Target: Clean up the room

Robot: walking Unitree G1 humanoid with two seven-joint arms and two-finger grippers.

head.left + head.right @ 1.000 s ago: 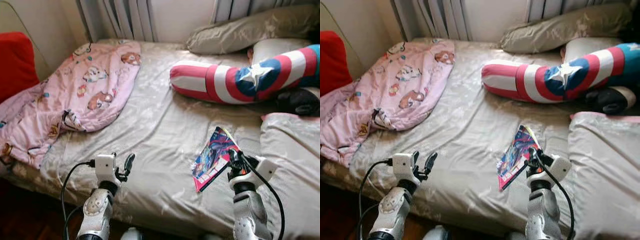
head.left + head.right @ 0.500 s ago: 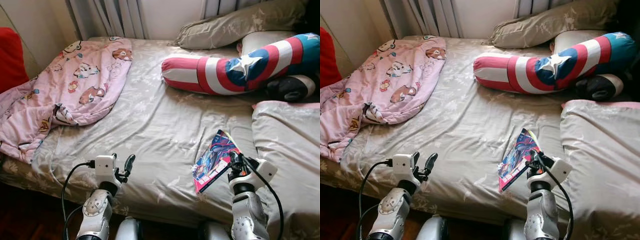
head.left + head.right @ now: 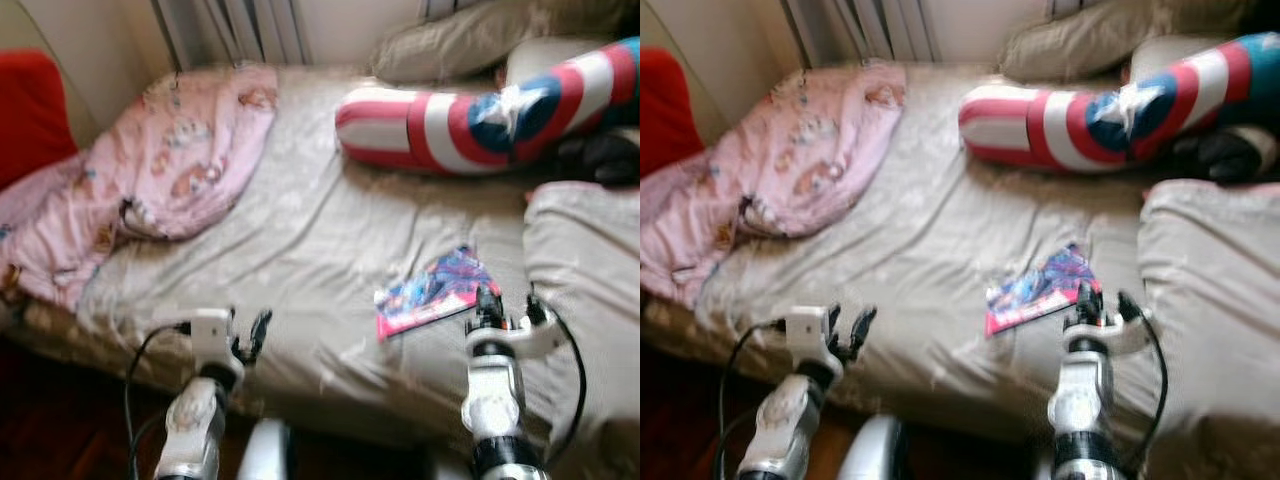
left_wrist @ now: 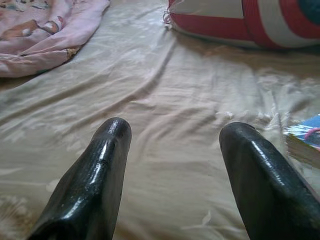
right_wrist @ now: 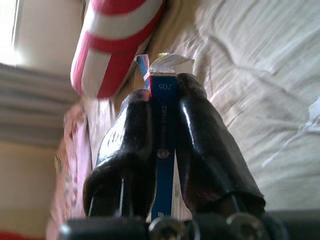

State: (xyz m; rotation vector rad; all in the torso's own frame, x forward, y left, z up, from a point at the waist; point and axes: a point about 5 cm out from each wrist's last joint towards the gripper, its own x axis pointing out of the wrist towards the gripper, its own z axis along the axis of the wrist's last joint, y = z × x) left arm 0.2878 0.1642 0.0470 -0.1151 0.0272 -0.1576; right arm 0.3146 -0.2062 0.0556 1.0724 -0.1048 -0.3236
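Observation:
A colourful thin cardboard box hangs just above the beige bed sheet (image 3: 300, 230), near the bed's front edge, lying almost flat. My right gripper (image 3: 490, 303) is shut on its near edge; in the right wrist view the blue side (image 5: 162, 125) is pinched between the two black fingers (image 5: 205, 140). My left gripper (image 3: 255, 335) hovers open over the front edge of the bed, nothing between its fingers (image 4: 102, 170). A corner of the box (image 4: 307, 142) peeks in beside it. The head views are blurred.
A crumpled pink cartoon blanket (image 3: 150, 180) lies at the bed's left. A red, white and blue star bolster (image 3: 470, 125) lies across the far right, with beige pillows (image 3: 585, 250) near it. A red cushion (image 3: 35, 110) stands at far left. Dark floor (image 3: 50, 420) is below.
The right wrist has rolled, and the box has swung from a slant to lying nearly flat. The camera has shifted and blurred. The left gripper has moved lower and shifted a little.

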